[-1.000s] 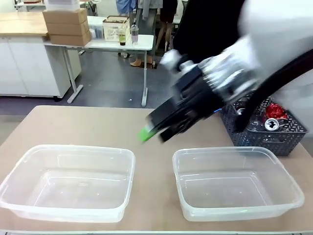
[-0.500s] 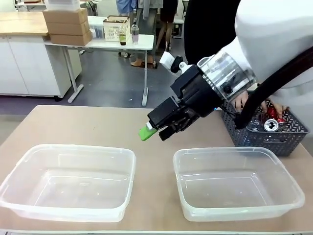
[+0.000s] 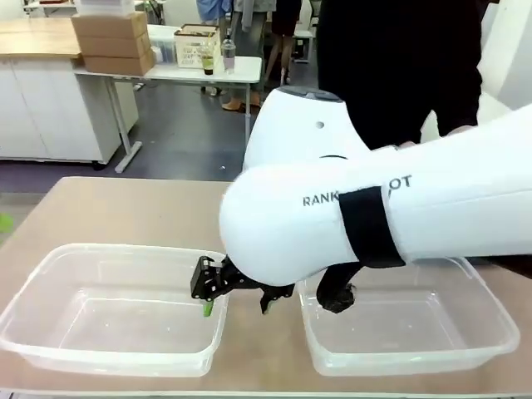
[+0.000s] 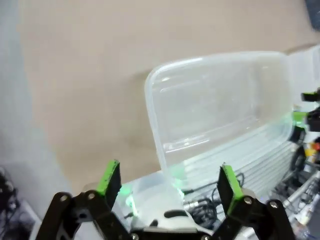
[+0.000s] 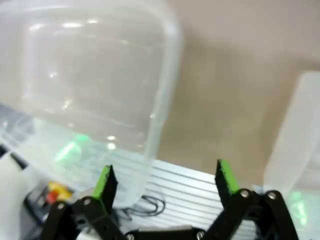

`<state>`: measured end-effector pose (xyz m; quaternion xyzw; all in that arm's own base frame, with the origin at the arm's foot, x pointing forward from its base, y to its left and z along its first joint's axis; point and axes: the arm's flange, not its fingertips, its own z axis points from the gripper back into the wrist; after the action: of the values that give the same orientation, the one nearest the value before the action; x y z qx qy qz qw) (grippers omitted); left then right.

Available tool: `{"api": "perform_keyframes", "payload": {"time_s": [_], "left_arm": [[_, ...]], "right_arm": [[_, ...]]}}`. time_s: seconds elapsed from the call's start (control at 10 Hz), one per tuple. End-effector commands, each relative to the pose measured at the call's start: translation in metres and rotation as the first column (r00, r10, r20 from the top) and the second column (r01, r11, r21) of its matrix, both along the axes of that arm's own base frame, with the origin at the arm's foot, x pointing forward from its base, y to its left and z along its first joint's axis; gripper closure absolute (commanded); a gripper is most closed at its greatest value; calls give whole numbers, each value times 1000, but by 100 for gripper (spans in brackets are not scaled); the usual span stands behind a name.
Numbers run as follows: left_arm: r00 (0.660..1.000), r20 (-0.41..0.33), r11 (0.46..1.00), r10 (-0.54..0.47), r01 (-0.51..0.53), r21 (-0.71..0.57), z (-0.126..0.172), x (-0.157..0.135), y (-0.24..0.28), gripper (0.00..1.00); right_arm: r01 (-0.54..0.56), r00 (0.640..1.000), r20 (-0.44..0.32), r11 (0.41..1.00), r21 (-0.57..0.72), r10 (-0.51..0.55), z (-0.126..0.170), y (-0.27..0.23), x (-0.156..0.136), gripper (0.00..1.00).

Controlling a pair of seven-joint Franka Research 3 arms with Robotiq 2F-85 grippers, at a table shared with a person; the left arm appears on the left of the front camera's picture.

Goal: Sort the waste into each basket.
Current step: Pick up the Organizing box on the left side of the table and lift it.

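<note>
- One right arm [image 3: 374, 224] reaches across the middle and right of the front view. Half a second earlier it was raised over the table's [image 3: 125, 208] far side; now it sits low and close to the camera.
- Two tubs, the left tub [image 3: 108, 249] and the right tub [image 3: 490, 332], are both empty. Sorting has not begun.
- The right gripper [image 3: 237, 301] hangs between the tubs, near the left tub's rim, fingers spread, carrying nothing. This move brings it no closer to any waste.
- The right wrist view confirms the spread, empty fingers [image 5: 106, 181] over the gap between the tubs; the front view shows them only partly.
- The left gripper [image 4: 167, 175] shows clearly only in its own wrist view: released, empty, looking at the left tub.
- The waste is not in view; the arm hides the far right corner, where it lay earlier.
</note>
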<state>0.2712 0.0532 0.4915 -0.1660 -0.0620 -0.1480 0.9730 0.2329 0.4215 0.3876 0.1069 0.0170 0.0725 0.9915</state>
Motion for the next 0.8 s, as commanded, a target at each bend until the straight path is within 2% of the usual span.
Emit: {"api": "perform_keyframes", "payload": {"time_s": [0.0, 0.1, 0.3, 0.4, 0.5, 0.6, 0.7], "left_arm": [[989, -145, 999, 7, -1, 39, -113, -20, -40, 0], [1000, 0, 1000, 0, 0, 0, 0, 0, 0, 0], [1000, 0, 1000, 0, 0, 0, 0, 0, 0, 0], [998, -62, 1000, -4, 5, 16, -19, 18, -8, 0], [997, -80, 995, 17, -9, 98, -33, 22, -13, 0], [991, -119, 995, 60, -50, 85, -58, 22, -17, 0], [988, -140, 994, 59, -46, 95, -86, 18, -23, 0]], "right_arm": [[79, 996, -26, 994, -78, -81, 26, 18, 21, 0], [0, 1000, 0, 1000, 0, 0, 0, 0, 0, 0], [0, 1000, 0, 1000, 0, 0, 0, 0, 0, 0], [41, 999, -12, 998, -45, -41, 5, 2, 7, 0], [57, 998, -23, 995, -78, -59, 1, 10, 23, 0], [40, 999, -27, 997, -73, -42, -4, 16, 36, 0], [44, 998, -39, 996, -74, -47, -6, 20, 43, 0]]}}
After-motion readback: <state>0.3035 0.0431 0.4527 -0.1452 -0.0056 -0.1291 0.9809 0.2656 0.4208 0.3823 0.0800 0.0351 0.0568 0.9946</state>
